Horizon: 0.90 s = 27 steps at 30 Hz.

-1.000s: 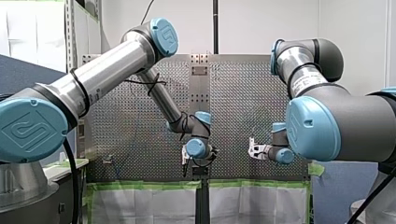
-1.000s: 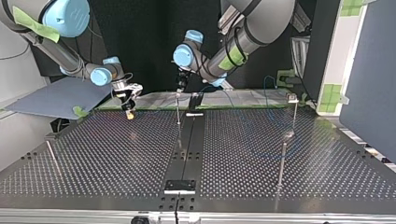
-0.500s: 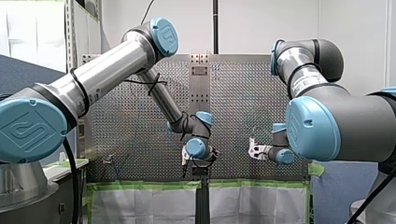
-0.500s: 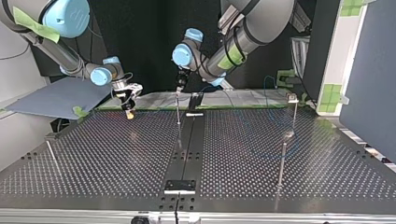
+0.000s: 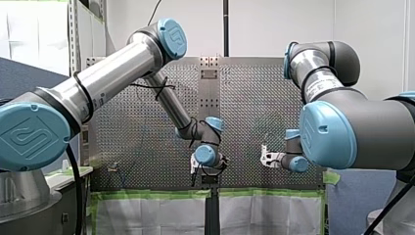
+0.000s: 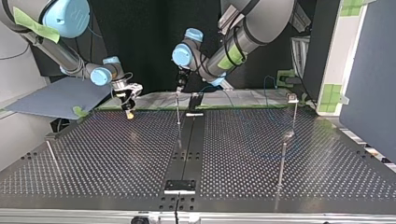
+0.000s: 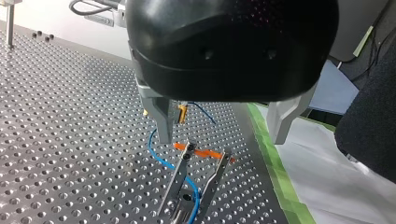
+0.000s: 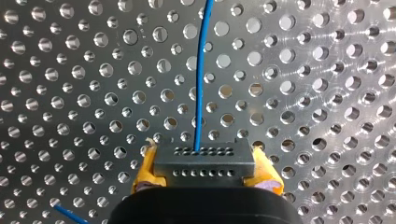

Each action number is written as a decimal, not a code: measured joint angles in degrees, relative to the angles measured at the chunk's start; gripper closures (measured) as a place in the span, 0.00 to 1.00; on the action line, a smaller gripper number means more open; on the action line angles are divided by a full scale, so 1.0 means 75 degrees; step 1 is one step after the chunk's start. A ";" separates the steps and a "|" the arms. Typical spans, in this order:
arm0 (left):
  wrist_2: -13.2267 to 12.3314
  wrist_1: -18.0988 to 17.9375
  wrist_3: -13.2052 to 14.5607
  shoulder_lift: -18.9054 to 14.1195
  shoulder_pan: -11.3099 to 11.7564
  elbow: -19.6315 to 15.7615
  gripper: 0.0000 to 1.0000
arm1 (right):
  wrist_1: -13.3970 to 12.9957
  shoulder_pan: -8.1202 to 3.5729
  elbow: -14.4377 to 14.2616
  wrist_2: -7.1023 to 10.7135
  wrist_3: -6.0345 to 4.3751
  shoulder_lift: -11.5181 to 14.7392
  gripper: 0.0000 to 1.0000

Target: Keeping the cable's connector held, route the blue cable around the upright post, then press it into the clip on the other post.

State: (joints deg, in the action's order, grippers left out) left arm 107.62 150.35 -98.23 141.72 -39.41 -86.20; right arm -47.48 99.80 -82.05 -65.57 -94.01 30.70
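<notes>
In the left wrist view my left gripper (image 7: 222, 133) is open, its metal fingers (image 7: 163, 122) apart above a forked metal clip (image 7: 180, 179) on a post. The blue cable (image 7: 161, 158) runs between the clip's prongs and curves away over the perforated table. My right gripper (image 8: 205, 179) has its yellow pads (image 8: 144, 172) shut on the dark connector (image 8: 204, 163); the blue cable (image 8: 201, 74) leaves the connector straight ahead. In the top view my left gripper (image 6: 179, 87) hangs just above the middle post (image 6: 178, 109), and my right gripper (image 6: 128, 108) is low at the left.
Other thin posts stand on the table at the top view's right (image 6: 294, 112), nearer right (image 6: 282, 161) and left (image 6: 51, 156). A dark rail (image 6: 187, 144) runs down the table's middle. An orange strip (image 7: 203, 153) lies across the tips of the clip's prongs. Green tape (image 7: 275, 172) edges the table.
My left gripper has drifted very slightly up and toward the top view's left above the middle post. The right arm and connector have not moved.
</notes>
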 joint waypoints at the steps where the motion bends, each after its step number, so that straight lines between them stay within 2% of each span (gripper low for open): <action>1: 0.0002 0.0015 -0.0003 0.0000 0.0000 0.0000 0.02 | 0.0001 0.0001 -0.0001 0.0000 0.0001 0.0000 1.00; 7: 0.0187 0.0224 0.0144 -0.0083 -0.0037 -0.0124 0.02 | 0.0019 -0.0002 0.0000 0.0000 0.0004 -0.0005 1.00; 12: 0.0427 0.0054 0.0198 -0.0372 -0.0125 -0.0429 0.02 | 0.0034 -0.0002 0.0000 0.0000 0.0005 -0.0008 1.00; 18: 0.0708 -0.0338 -0.0120 -0.0781 -0.0202 -0.0842 0.02 | 0.0029 -0.0001 0.0000 -0.0002 0.0006 -0.0018 1.00; 27: 0.0687 -0.0805 -0.0752 -0.1421 -0.0181 -0.1481 0.02 | 0.0003 -0.0010 0.0000 0.0000 0.0005 -0.0038 1.00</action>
State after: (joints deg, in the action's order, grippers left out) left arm 112.77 144.31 -103.86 131.06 -40.77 -97.31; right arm -47.45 99.72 -82.05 -65.58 -93.97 30.42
